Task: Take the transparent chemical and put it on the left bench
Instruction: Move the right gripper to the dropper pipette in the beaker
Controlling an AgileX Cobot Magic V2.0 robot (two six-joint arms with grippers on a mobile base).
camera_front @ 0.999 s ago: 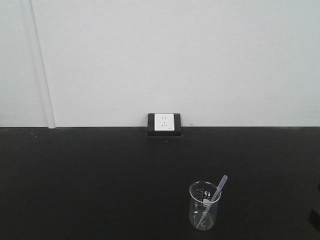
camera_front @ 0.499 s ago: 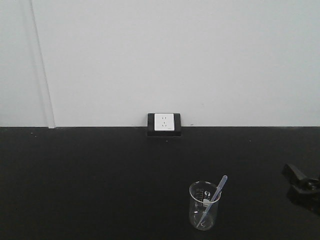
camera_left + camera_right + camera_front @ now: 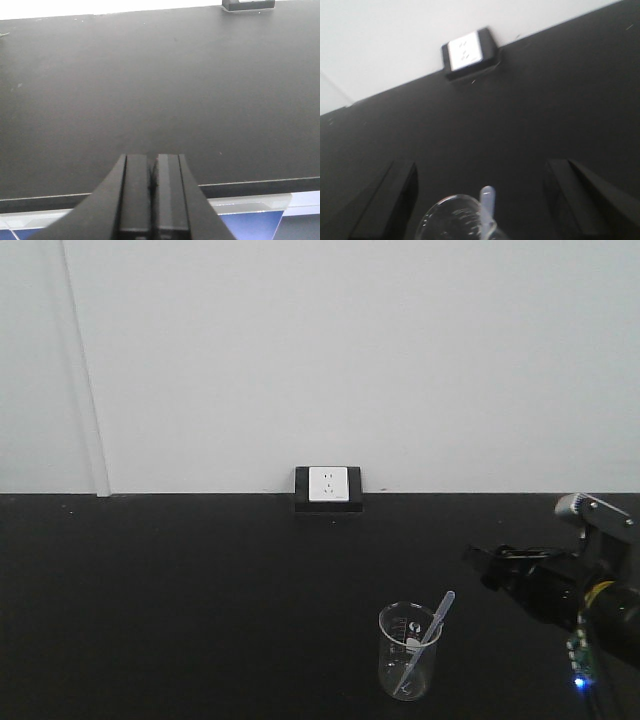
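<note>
Small clear glass beaker with printed graduation marks stands upright on the matte black counter, near the front edge and right of centre. It is in line with, and slightly right of, the white wall socket in its black housing at the back edge. A thin clear plastic pipette leans inside the beaker, bulb end sticking out over the rim toward the upper right.

Right gripper is in from the right side of the counter, to the right of the beaker and farther back, not touching it. Its jaws are spread wide and hold nothing. In the right wrist view the beaker sits low between the two black fingers, with clear gaps on both sides. That view is blurred, so the graduation marks are not readable there. A blue LED is lit on the right arm.

Left gripper is clenched, pads pressed together on nothing, over the counter's front edge. Bare black surface lies ahead of it, with the socket at the far right of the back edge.

Plain white wall behind the counter.
</note>
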